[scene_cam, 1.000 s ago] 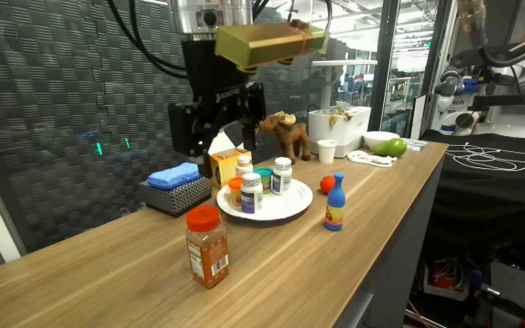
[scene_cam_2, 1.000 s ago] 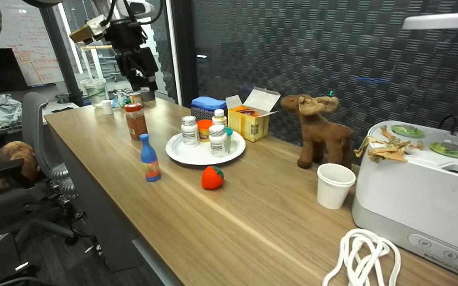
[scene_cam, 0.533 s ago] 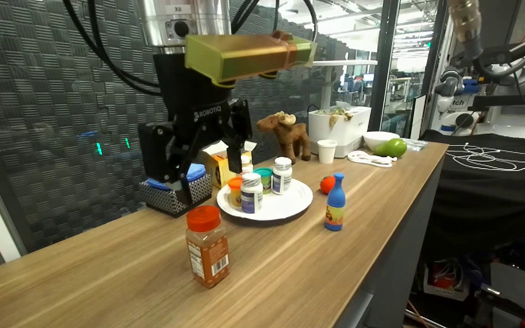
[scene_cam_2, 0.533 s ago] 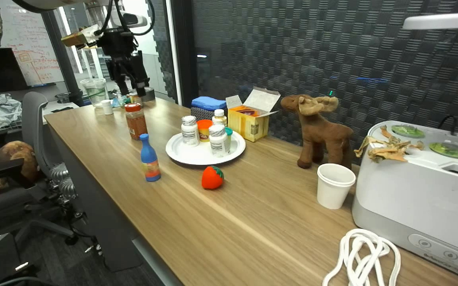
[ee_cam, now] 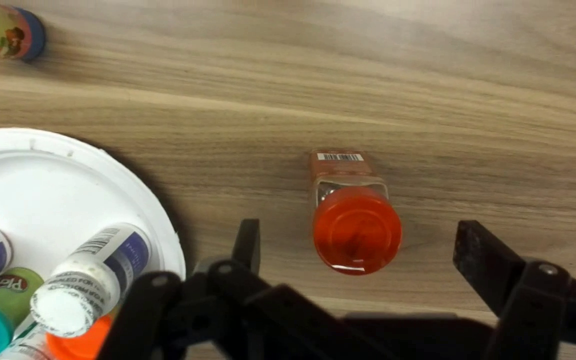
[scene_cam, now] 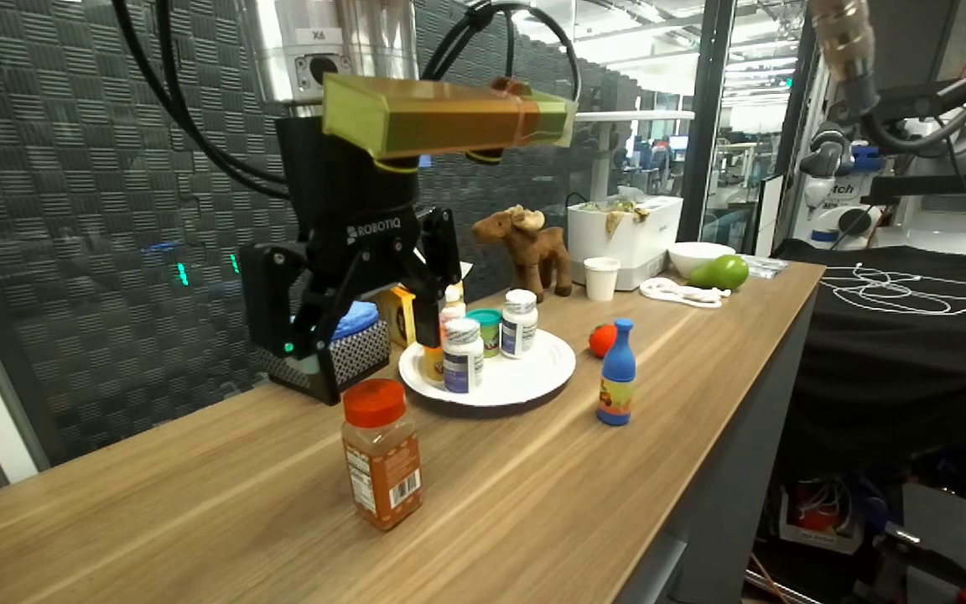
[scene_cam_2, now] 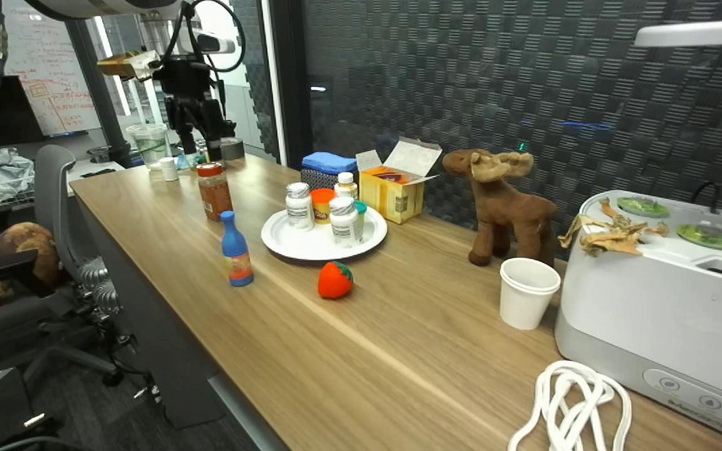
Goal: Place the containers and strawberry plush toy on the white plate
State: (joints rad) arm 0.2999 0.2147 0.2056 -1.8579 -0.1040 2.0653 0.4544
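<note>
An amber jar with a red lid (scene_cam: pixel 384 457) stands upright on the table, also in the wrist view (ee_cam: pixel 358 230). My gripper (ee_cam: pixel 358 232) is open, its fingers apart on either side of the lid, not touching it; it hangs above the jar in both exterior views (scene_cam: pixel 379 365) (scene_cam_2: pixel 201 153). The white plate (scene_cam_2: pixel 298 244) holds several containers: white bottles (scene_cam_2: pixel 299 207), an orange-lidded tub (scene_cam_2: pixel 322 207) and a teal-lidded tub (scene_cam: pixel 490 335). A blue bottle (scene_cam: pixel 617 373) stands upright off the plate. The strawberry plush toy (scene_cam_2: pixel 334 280) lies near the plate, out of the wrist view.
Behind the plate stand an open yellow box (scene_cam_2: pixel 392 200) and a patterned box with a blue cloth (scene_cam_2: pixel 329 163). A brown plush moose (scene_cam_2: pixel 508 207), a paper cup (scene_cam_2: pixel 527 297), a white appliance (scene_cam_2: pixel 649 300) and white cord (scene_cam_2: pixel 571 401) are farther along. The table's long edge (scene_cam: pixel 743 394) is bare.
My gripper has moved a little sideways and down toward the amber jar, still open. The containers, plate and strawberry toy have not moved.
</note>
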